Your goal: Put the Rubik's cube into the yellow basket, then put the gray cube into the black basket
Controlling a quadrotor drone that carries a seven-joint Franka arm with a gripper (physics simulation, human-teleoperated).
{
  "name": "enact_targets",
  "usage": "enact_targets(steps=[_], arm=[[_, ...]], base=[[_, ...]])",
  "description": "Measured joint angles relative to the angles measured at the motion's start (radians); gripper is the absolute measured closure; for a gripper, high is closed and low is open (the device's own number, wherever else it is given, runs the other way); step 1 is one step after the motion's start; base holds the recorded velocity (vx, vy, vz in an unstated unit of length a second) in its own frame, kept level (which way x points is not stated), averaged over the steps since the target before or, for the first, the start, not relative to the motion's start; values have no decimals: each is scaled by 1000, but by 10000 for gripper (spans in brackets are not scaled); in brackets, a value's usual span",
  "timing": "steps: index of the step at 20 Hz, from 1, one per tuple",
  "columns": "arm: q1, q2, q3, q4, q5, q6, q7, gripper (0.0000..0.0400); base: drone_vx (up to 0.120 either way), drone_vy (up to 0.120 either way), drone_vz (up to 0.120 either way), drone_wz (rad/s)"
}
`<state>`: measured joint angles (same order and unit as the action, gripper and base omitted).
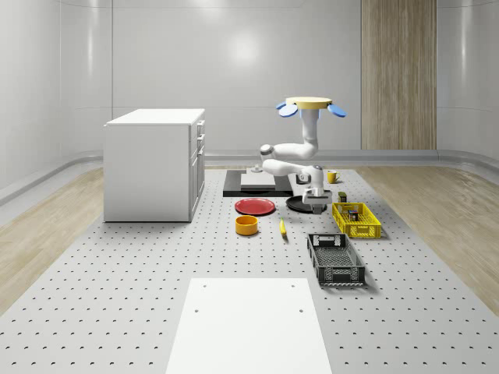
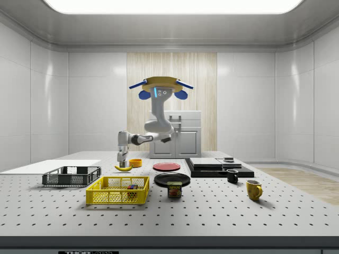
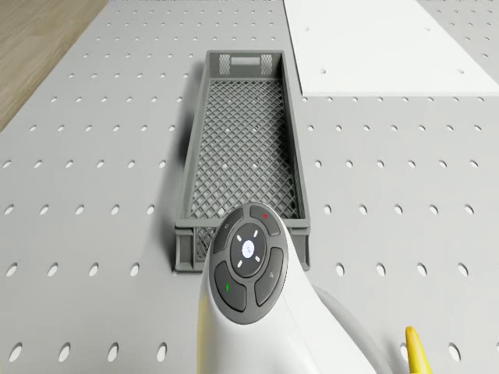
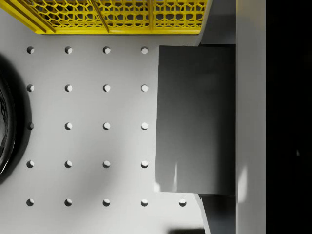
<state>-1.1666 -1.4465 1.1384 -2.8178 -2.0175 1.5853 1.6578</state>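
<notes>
The drone (image 1: 308, 105) hovers above the table's far middle, over the black plate. Its arm reaches down, and the gripper (image 1: 315, 199) hangs low between the black plate (image 1: 299, 205) and the yellow basket (image 1: 356, 220). It is shut on the gray cube (image 4: 195, 119), which lies against one pale finger (image 4: 251, 97) in the wrist view. The Rubik's cube (image 2: 132, 187) lies inside the yellow basket (image 2: 117, 191). The black basket (image 1: 335, 259) stands just in front of the yellow one; in the drone view the black basket (image 3: 242, 148) holds nothing.
A red plate (image 1: 255, 206), yellow bowl (image 1: 246, 225) and banana (image 1: 282, 227) lie to the whole-scene view's left of the gripper. A white cabinet (image 1: 156, 164) stands further left. A can (image 2: 174, 189), two mugs (image 2: 253, 189) and a black slab (image 2: 217, 168) are nearby.
</notes>
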Motion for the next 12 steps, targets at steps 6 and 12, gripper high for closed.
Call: enact_targets(steps=[6,12], arm=[[0,0,1,0,1,0,0,148],[0,-1,1,0,1,0,0,148]], base=[[120,47,0,0],[120,0,27,0]])
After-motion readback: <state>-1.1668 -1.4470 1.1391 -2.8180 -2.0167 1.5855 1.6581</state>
